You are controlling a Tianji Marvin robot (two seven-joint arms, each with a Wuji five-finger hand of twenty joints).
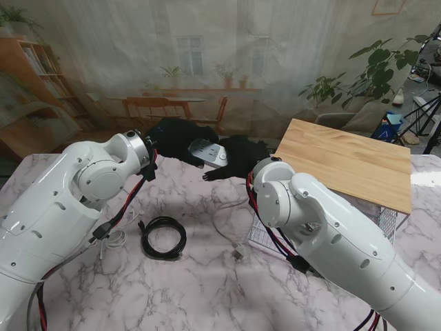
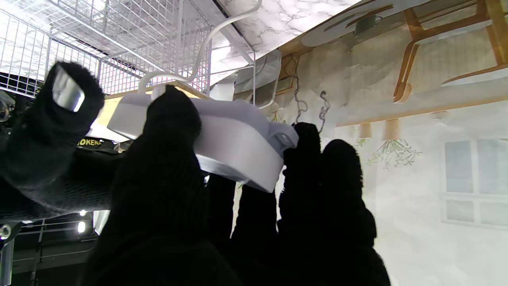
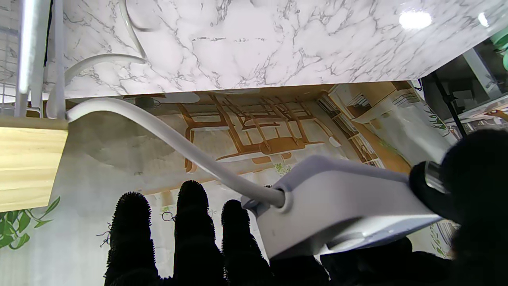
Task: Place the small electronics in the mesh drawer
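A white power strip is held in the air between my two black-gloved hands, above the far middle of the table. My left hand is shut on it: one finger lies across its near face and others stand behind it. My right hand is under the strip's cable end. Three of its fingers stretch straight past the strip, and its thumb touches one edge. The strip's white cable runs down to the table. The mesh drawer stands under a wooden top on the right.
A coiled black cable lies on the marble near my left arm. Loose white cable and its plug trail across the table's middle. My right forearm covers most of the drawer front.
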